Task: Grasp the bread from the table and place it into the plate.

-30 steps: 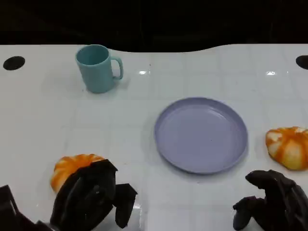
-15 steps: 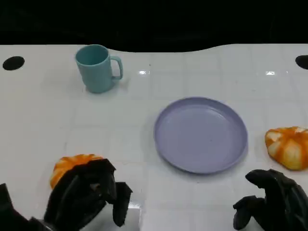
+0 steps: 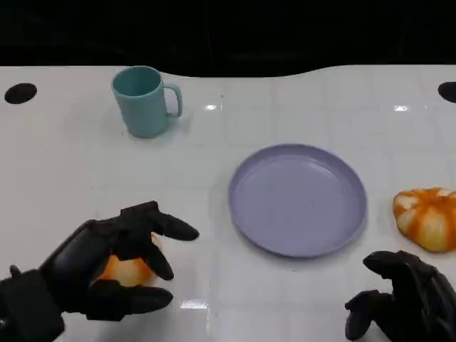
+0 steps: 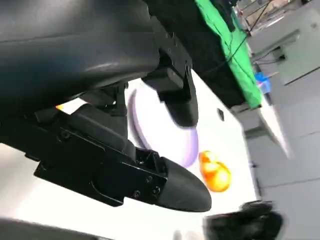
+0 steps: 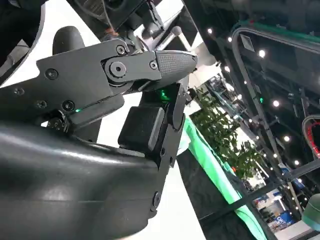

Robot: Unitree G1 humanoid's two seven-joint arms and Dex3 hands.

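On table, left hand (image 3: 107, 267) opens fingers above bread (image 3: 127, 269), not lifted yet; plate (image 3: 297, 199) has no bread; right hand (image 3: 402, 296) curled, holds nothing; transfer to plate remains.

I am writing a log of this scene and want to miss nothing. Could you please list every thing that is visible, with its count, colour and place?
bread: two, orange with pale stripes; one at the near left of the table under the left hand, one at the right edge, to the right of the plate.
plate: one, lilac, bare, middle right of the table.
mug: one, teal, upright, far left, handle to the right.
table: one, white and glossy, with a dark round hole at the far left.
left hand: one, black, fingers opening above the near left bread.
right hand: one, black, fingers curled, at the near right, holding nothing.
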